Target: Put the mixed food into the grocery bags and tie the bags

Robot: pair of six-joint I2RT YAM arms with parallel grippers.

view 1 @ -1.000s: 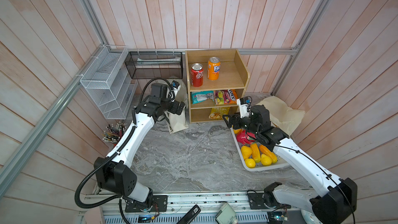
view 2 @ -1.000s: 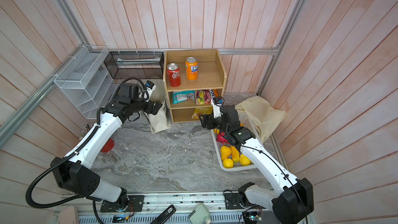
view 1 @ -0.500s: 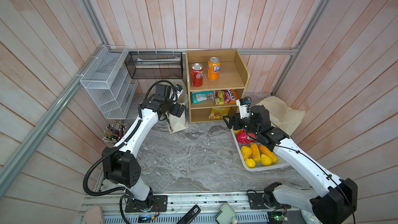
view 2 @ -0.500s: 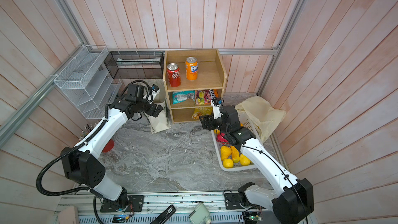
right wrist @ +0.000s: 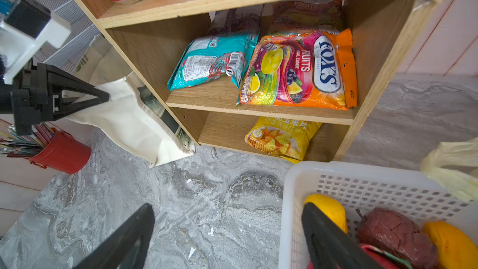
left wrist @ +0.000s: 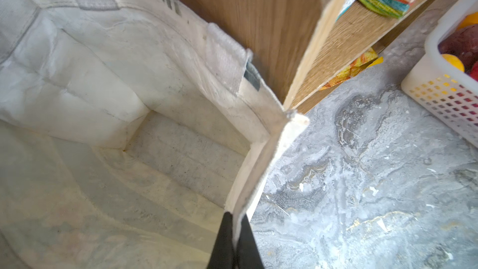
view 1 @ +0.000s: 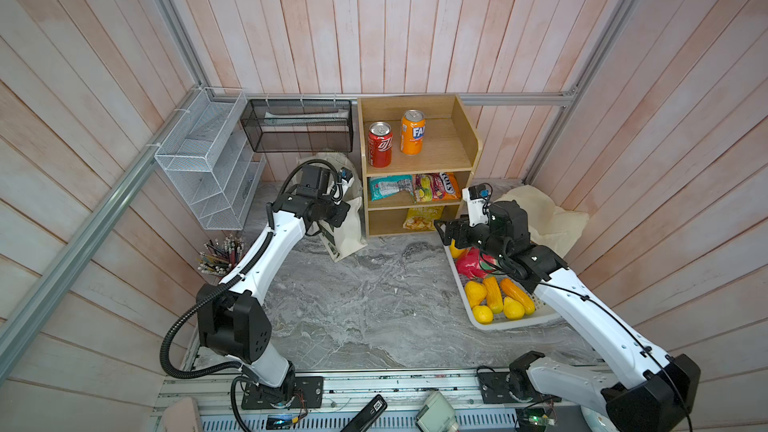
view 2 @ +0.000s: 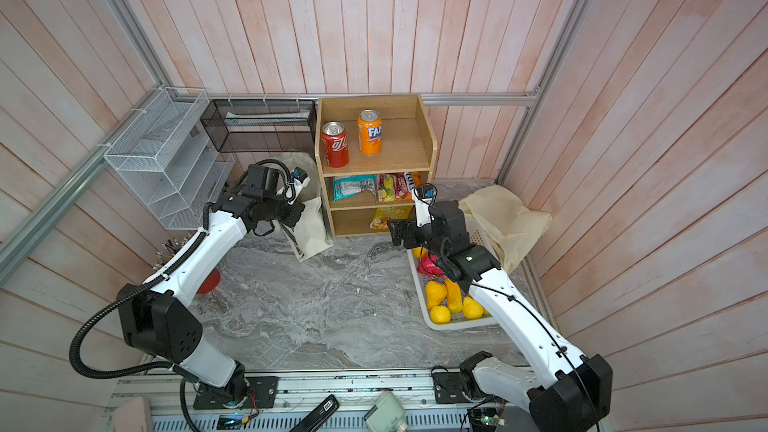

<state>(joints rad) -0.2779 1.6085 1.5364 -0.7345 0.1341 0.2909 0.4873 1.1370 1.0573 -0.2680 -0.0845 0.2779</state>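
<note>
**Near right.** A white perforated basket [view 1: 513,323] holds the yellow and orange toy fruits [view 1: 494,302]. At its far left corner hangs the right gripper [right wrist: 227,212], jaws wide apart with nothing between them, facing the wooden shelf unit [view 1: 464,147].

**Right, beyond the basket.** The pale-yellow plastic bag [view 1: 555,222] lies crumpled.

**Left of the shelf unit.** The cream tote [left wrist: 90,94] stands open against the unit's left side. The left gripper [left wrist: 234,219] is clamped on the tote's rim, cloth pinched between its fingers [left wrist: 222,239].

**Middle shelf.** The teal snack packet [right wrist: 212,60] lies at the left, touching the multicoloured candy packet [right wrist: 300,73]. It is beyond the right gripper and apart from it.

**Top shelf, farthest.** The red cola can [view 1: 380,150] stands upright, with the orange can [view 1: 412,132] just to its right.
</note>
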